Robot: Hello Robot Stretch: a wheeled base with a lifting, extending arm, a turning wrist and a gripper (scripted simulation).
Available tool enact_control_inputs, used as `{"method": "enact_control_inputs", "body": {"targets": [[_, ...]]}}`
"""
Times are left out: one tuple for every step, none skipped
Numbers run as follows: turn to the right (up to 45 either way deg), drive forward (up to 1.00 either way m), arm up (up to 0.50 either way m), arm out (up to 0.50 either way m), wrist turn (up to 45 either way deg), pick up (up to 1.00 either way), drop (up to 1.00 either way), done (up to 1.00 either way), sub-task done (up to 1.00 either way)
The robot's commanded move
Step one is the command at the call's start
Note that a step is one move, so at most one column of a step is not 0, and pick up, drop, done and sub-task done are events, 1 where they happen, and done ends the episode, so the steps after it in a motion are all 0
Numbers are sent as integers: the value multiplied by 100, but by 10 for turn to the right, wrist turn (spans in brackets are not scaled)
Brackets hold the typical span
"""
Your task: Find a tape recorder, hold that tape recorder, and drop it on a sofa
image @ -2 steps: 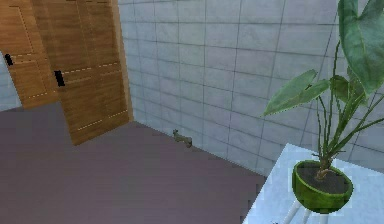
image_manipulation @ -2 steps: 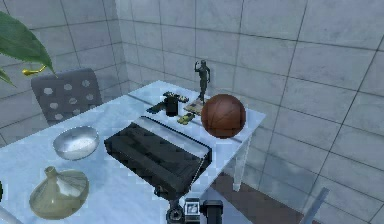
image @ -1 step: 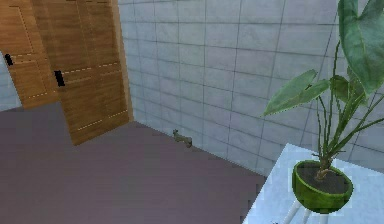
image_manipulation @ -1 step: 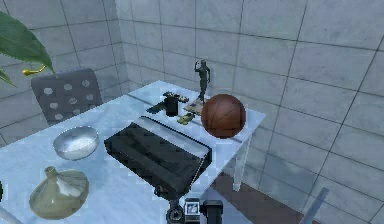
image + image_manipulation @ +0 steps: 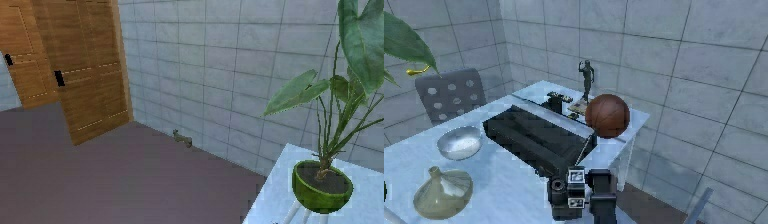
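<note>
Likely tape recorder: dark flat box lying mid-table in the arm side view. Its shape and colour fit, but that is a judgement, not a certainty. The gripper sits at the box's near right corner, at the end of the arm. Can't tell whether the claw is wide or narrow, and with the box right behind it, can't tell whether it holds anything or touches the box.

The table is crowded. A brown ball is just beside the box's far right end, near the table edge. A small statue stands beyond the ball. A bowl is left of the box and a flask-shaped vase is near left. A chair stands at the far left side.

Risks:
- Lifting or dragging the box could nudge the ball, which would roll off the edge.
- A wide swing could tip the statue.
- The box is broad, so a corner grip may slip.
- It may be the wrong object.

The forward view has a potted plant on the table corner and wooden doors at far left.
</note>
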Motion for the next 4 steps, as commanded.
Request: {"method": "enact_control_inputs", "body": {"targets": [[0,0,18,0,0,0,0,0,0],[0,0,0,0,-450,0,0,0,0],[0,0,0,0,-450,0,0,0,0],[0,0,0,0,-300,0,0,0,0]]}}
